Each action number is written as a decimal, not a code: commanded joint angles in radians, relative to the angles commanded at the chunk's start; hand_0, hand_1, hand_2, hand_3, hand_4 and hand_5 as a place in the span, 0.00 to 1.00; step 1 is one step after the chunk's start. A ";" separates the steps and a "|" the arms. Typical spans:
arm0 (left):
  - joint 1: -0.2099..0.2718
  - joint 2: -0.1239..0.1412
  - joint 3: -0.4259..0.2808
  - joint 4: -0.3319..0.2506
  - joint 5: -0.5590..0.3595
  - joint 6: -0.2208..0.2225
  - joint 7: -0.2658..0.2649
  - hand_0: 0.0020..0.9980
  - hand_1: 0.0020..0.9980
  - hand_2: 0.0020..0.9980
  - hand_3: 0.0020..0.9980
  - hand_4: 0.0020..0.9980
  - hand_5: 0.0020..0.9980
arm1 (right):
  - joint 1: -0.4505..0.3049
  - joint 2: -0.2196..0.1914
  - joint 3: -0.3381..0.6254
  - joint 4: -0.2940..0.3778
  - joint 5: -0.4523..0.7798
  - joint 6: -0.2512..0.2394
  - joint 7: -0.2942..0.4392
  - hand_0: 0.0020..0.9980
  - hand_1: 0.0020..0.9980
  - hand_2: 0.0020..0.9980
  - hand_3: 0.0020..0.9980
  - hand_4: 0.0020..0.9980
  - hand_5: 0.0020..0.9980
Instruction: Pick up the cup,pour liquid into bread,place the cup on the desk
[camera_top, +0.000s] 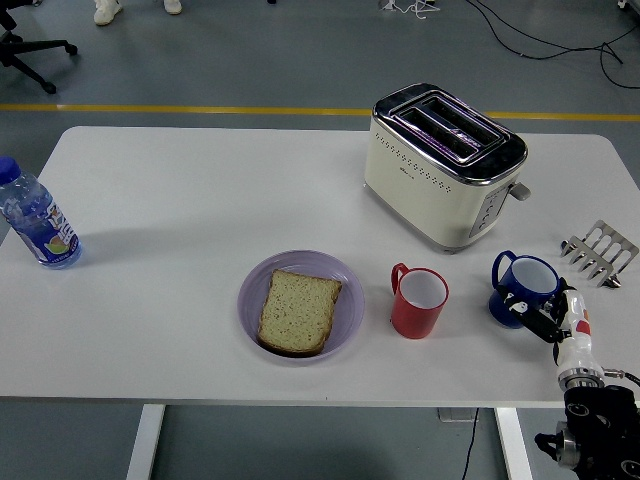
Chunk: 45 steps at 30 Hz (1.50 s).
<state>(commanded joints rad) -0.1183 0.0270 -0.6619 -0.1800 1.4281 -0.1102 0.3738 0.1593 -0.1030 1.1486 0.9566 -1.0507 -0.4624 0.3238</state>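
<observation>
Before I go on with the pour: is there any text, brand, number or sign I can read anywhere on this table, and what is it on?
No text can be read in the head view.
Water bottle: blue label with a graphic, print too small and blurred to read.
Toaster: small controls on its end face, markings too small to read.
Right hand: white and red parts, no legible marking.
Red cup, blue cup, purple plate: no print seen.

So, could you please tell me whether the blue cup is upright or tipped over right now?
Upright. The blue cup stands with its open mouth facing up, and the right robot hand grips its side.
</observation>
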 joint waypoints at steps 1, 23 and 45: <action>0.000 0.000 0.001 0.000 -0.001 0.000 0.000 0.34 0.34 0.43 0.71 0.53 1.00 | -0.001 -0.001 0.002 0.004 0.002 0.001 -0.001 0.56 0.55 0.59 0.65 0.84 0.09; 0.012 0.002 -0.041 0.000 0.037 0.004 0.004 0.34 0.34 0.42 0.71 0.52 1.00 | -0.069 -0.150 0.139 0.530 -0.131 0.060 -0.361 0.39 0.37 0.53 0.55 0.76 0.07; 0.016 0.002 -0.058 0.000 0.052 0.006 0.006 0.34 0.34 0.42 0.71 0.51 1.00 | 0.089 -0.258 -0.091 0.801 -0.189 0.115 -0.567 0.38 0.37 0.52 0.55 0.74 0.05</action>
<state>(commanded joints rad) -0.1021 0.0294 -0.7199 -0.1800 1.4799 -0.1038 0.3799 0.2488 -0.3613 1.0573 1.7572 -1.2401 -0.3476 -0.2430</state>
